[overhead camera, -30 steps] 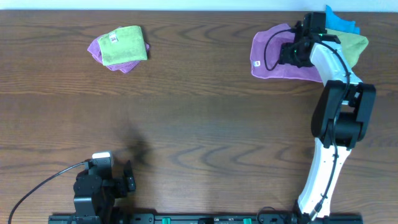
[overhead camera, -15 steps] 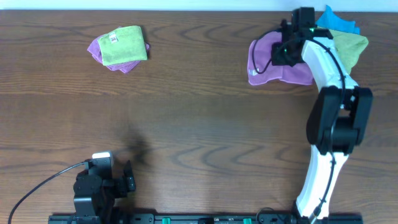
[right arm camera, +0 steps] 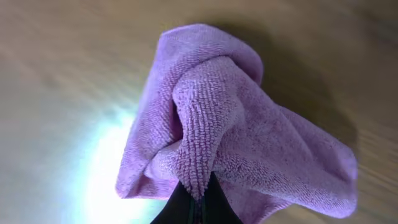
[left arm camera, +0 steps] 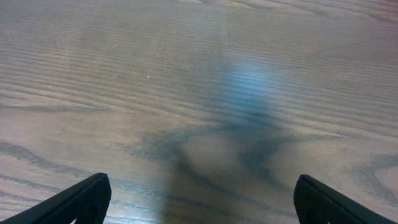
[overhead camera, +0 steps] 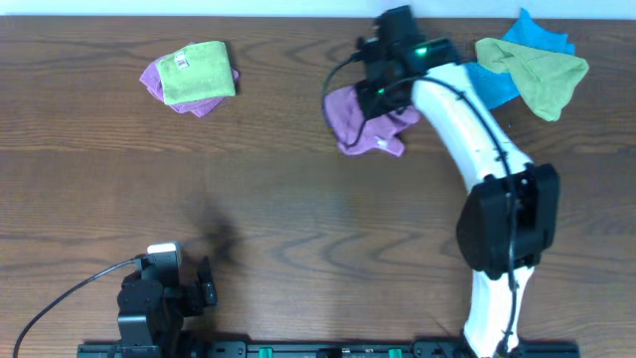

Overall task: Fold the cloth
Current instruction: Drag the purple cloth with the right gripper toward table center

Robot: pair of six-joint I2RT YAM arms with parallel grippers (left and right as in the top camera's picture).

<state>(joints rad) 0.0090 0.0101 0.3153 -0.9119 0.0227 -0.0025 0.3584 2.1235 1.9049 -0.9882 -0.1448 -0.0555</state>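
Note:
The lilac-purple cloth (overhead camera: 360, 121) hangs bunched at the table's upper middle, pinched by my right gripper (overhead camera: 383, 94). In the right wrist view the cloth (right arm camera: 236, 130) drapes in folds from the shut gripper (right arm camera: 198, 202), a ridge of it caught between the black fingers. My left gripper (left arm camera: 199, 198) stands open near the front left, only bare wood between its black fingertips (left arm camera: 81, 199). From overhead the left arm (overhead camera: 159, 293) sits at the table's front edge, far from the cloth.
A lime-green cloth (overhead camera: 197, 70) lies on a small purple one (overhead camera: 159, 85) at the back left. Another green cloth (overhead camera: 537, 70) and a blue cloth (overhead camera: 542, 35) lie at the back right. The right arm's white links (overhead camera: 477, 129) stretch across the right side.
My right gripper closed on the purple cloth and dragged it left, off the green and blue cloths, toward the table's middle. The left arm has not moved.

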